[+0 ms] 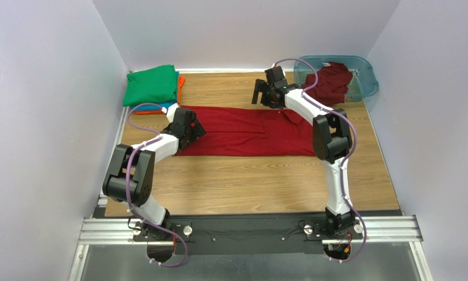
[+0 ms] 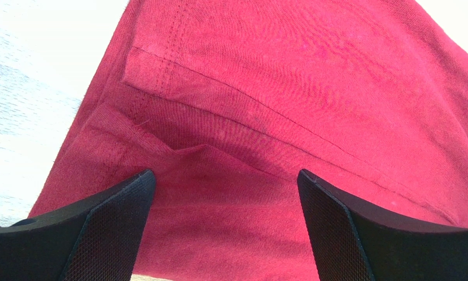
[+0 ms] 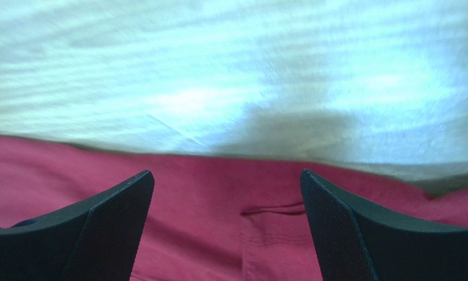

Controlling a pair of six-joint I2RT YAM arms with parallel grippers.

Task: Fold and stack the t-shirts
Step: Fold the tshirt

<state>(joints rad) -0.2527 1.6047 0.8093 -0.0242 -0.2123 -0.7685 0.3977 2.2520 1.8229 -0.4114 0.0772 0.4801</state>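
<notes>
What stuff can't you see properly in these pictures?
1. Top view: the green shirt covers the orange shirt and blue shirt; only edges peek out.
2. Top view: the right arm and the tub hide part of the crumpled dark red shirt.
3. Top view: the left claw covers the left end of the spread dark red shirt.
4. Right wrist view: the table is blurred.

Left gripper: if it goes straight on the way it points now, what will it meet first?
The spread dark red t-shirt, probably its stitched fold, ahead of the open left gripper; depth unclear.
</notes>
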